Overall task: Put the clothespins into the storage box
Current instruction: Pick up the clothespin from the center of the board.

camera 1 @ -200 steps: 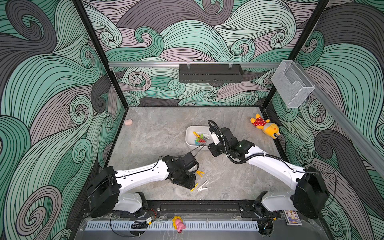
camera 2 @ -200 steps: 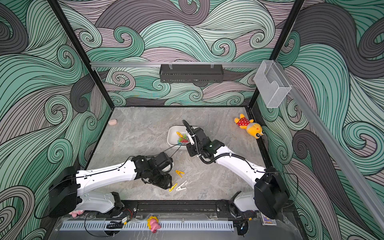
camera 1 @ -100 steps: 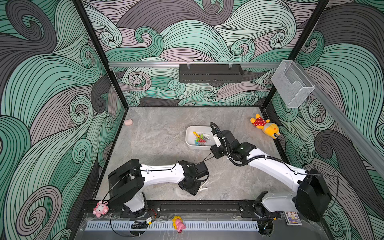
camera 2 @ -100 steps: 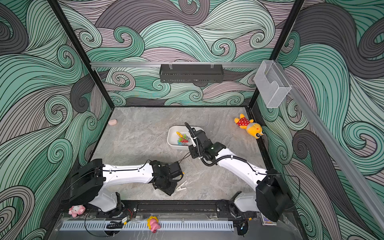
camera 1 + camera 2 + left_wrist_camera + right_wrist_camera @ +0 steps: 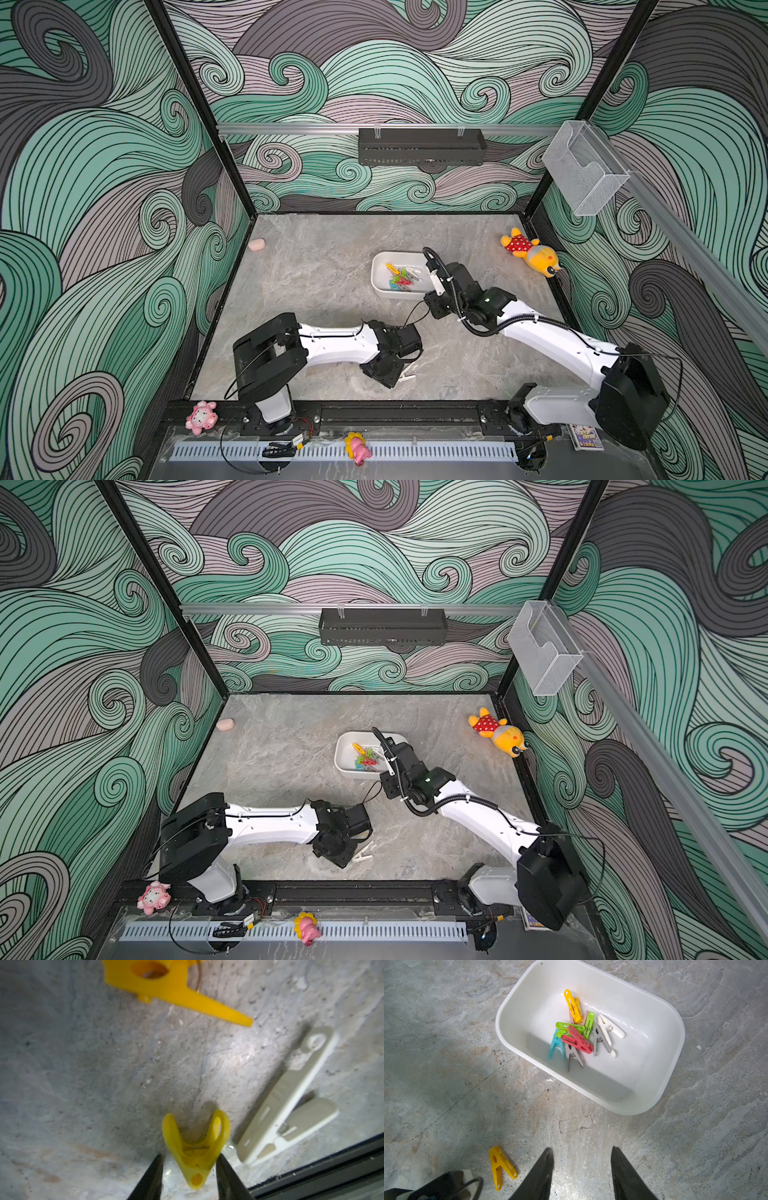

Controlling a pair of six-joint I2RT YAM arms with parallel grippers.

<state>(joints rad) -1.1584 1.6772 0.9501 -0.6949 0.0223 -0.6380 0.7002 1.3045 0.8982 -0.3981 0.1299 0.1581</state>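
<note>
Operator: Clothespins, where do they lie?

Observer: Most are heaped in the white rounded-rectangular plastic storage box (image 5: 623, 1076). That is a tangle of small plastic clothespins (image 5: 577, 1030) in yellow, green, red, teal, grey and white, near the middle of its floor. In both top views the storage box (image 5: 380, 274) (image 5: 343, 756) stands on the grey marbled tabletop (image 5: 311, 291), just beyond the right arm's wrist.

Operator: And outside it?

Observer: Three. A yellow plastic clothespin (image 5: 195, 1147) stands on edge between the black fingers of the left gripper (image 5: 189, 1159), its handles splayed away from the camera. Just beside it a cream-white plastic clothespin (image 5: 291, 1105) lies flat, near the black front rail (image 5: 322, 1172). In a top view the cream-white plastic clothespin (image 5: 363, 854) pokes out from under the left wrist. A second yellow plastic clothespin (image 5: 176, 991) lies flat a little further off, toward the box. The right wrist view shows that second yellow plastic clothespin (image 5: 500, 1165) too.

Operator: Is the left one clamped?

Observer: Its fingers (image 5: 224, 1172) flank the peg closely. One looks to touch it, and a sliver of table shows beside the other. Whether they pinch it I cannot tell.

Operator: Right side?

Observer: The right gripper (image 5: 581, 1148) hangs over bare table just short of the box's near wall, fingers partly open, nothing between them.
</note>
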